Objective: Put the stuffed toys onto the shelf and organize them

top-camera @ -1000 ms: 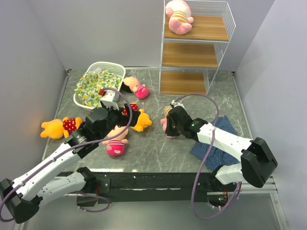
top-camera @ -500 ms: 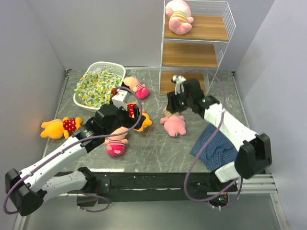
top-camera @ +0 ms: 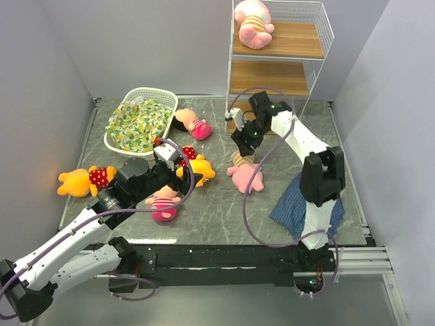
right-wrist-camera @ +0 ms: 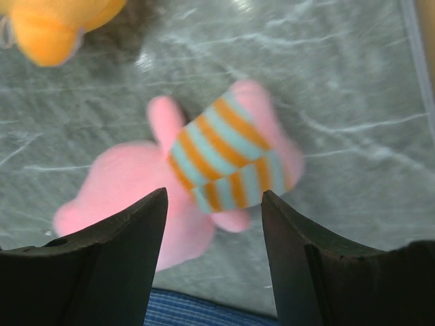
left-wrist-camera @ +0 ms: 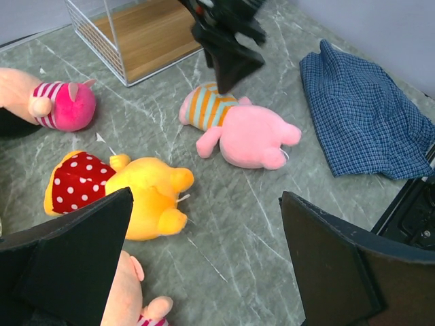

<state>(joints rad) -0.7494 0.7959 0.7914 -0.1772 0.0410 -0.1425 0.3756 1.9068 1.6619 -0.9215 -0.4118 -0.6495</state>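
Note:
A pink piglet [top-camera: 246, 175] in a striped top lies on the table; my right gripper [top-camera: 242, 144] hovers open just above it, holding nothing. In the right wrist view the piglet [right-wrist-camera: 217, 170] shows between and beyond the open gripper [right-wrist-camera: 214, 197]. A second piglet [top-camera: 253, 24] sits on the top board of the shelf [top-camera: 275, 78]. My left gripper [left-wrist-camera: 204, 217] stands wide open over bare table, beside an orange-yellow bear [left-wrist-camera: 129, 190] and a doll [left-wrist-camera: 129, 299]. Another bear [top-camera: 85, 180] lies far left, and another doll [top-camera: 194, 124] near the basket.
A white lattice basket [top-camera: 163, 98] with a green-yellow cloth [top-camera: 136, 122] stands at the back left. A blue plaid cloth [top-camera: 302, 200] lies at the front right, beside the right arm. The shelf's middle and bottom boards are bare.
My right gripper opened, let the piglet go onto the table, and rose back toward the shelf. The left arm shifted slightly, still open.

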